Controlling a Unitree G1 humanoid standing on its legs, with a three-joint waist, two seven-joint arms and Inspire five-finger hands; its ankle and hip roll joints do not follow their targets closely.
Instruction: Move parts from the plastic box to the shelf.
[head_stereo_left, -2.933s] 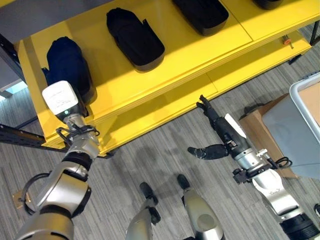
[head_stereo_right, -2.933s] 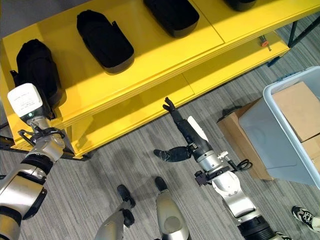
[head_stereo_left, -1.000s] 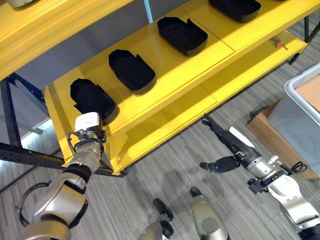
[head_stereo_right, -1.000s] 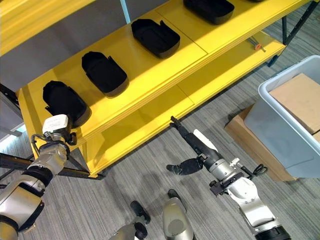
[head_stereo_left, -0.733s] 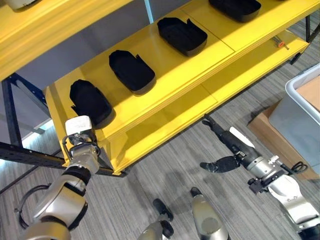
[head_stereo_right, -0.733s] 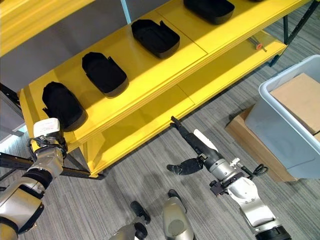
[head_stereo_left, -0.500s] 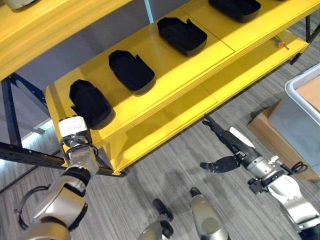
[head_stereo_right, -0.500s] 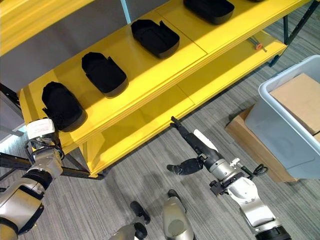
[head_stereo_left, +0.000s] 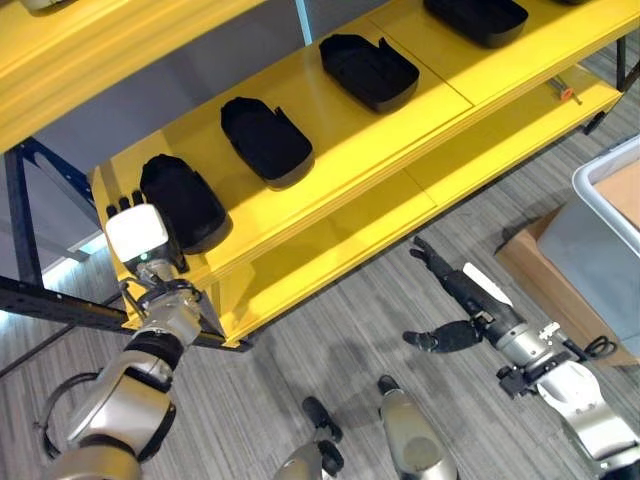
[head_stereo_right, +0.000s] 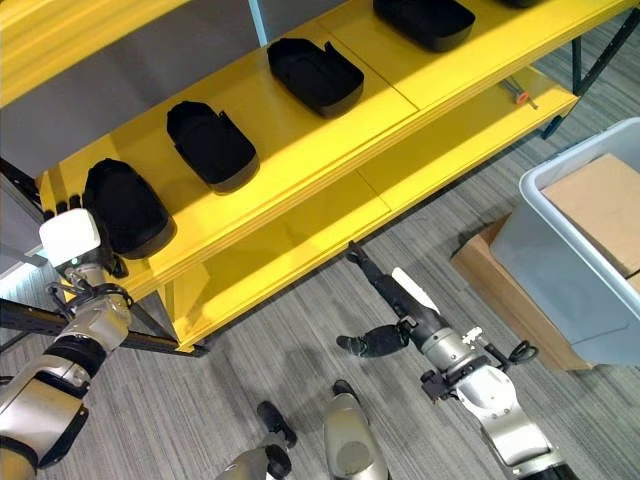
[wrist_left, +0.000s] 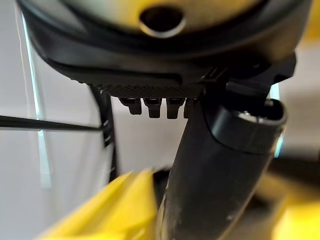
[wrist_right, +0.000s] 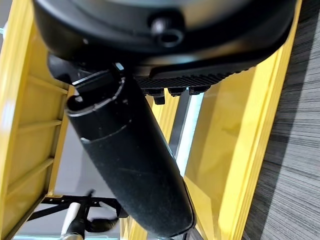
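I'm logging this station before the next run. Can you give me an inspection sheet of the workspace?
Surface: yellow shelf, grey carpet floor.
Job's things: at least five black parts along the shelf; plastic box at right holds cardboard.
Clutter: small orange-tipped tool on the lower tier.
Hands: left hand beside the leftmost part, fingers straight; right hand open over the floor.
Cables: black loops on both arms.
Surroundings: cardboard box beside the plastic box.

The left hand (head_stereo_left: 137, 232) is raised at the shelf's left end, its fingers (head_stereo_left: 125, 203) straight and pointing forward. The right hand (head_stereo_right: 400, 297) reaches low toward the shelf's front edge, fingers straight, thumb spread aside
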